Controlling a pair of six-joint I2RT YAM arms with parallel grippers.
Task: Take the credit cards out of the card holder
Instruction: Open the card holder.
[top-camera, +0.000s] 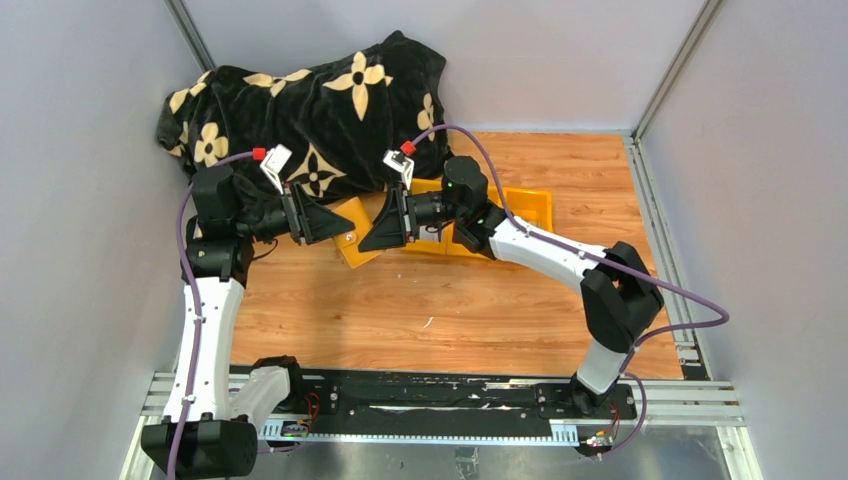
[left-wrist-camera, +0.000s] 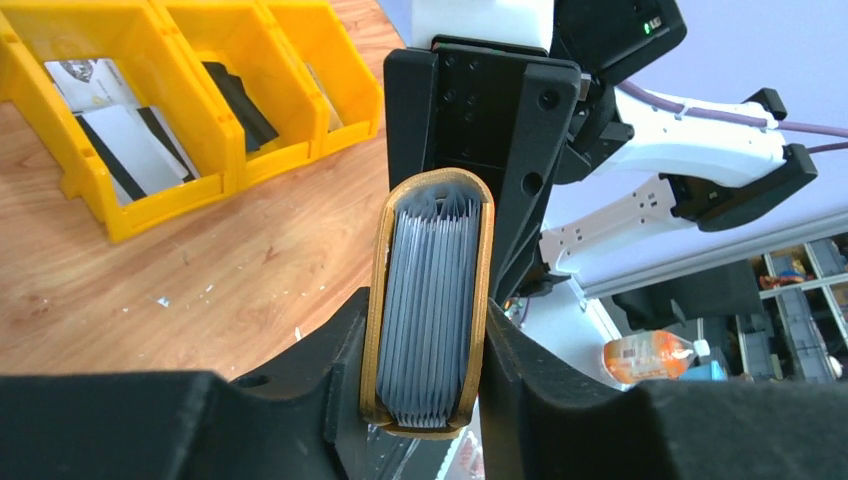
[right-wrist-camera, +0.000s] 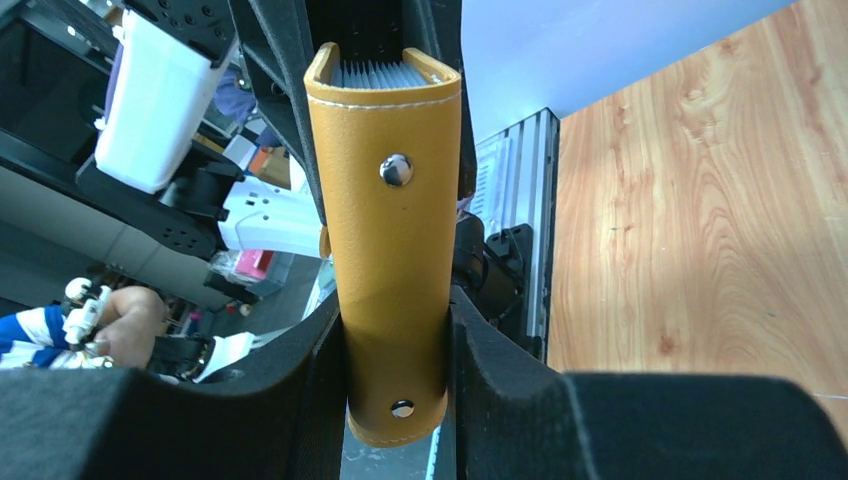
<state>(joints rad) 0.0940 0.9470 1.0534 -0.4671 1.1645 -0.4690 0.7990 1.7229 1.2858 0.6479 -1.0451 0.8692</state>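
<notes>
The mustard-tan card holder (top-camera: 353, 246) hangs in the air between my two grippers, above the wooden table. My left gripper (top-camera: 322, 222) is shut on it; in the left wrist view the left gripper (left-wrist-camera: 428, 345) clamps its two covers, with the open edge and several grey pleated pockets (left-wrist-camera: 430, 290) facing the camera. My right gripper (top-camera: 382, 230) is shut on it from the other side. In the right wrist view the right gripper (right-wrist-camera: 395, 345) holds the closed spine (right-wrist-camera: 392, 230) with its two metal snaps. No card shows sticking out. Pale cards with dark stripes (left-wrist-camera: 125, 148) lie in the bin.
A yellow three-compartment bin (top-camera: 527, 207) stands behind the right gripper; in the left wrist view the bin (left-wrist-camera: 175, 195) also holds a black folded item (left-wrist-camera: 240, 100). A black blanket with tan flowers (top-camera: 310, 100) is heaped at the back left. Grey walls enclose the table.
</notes>
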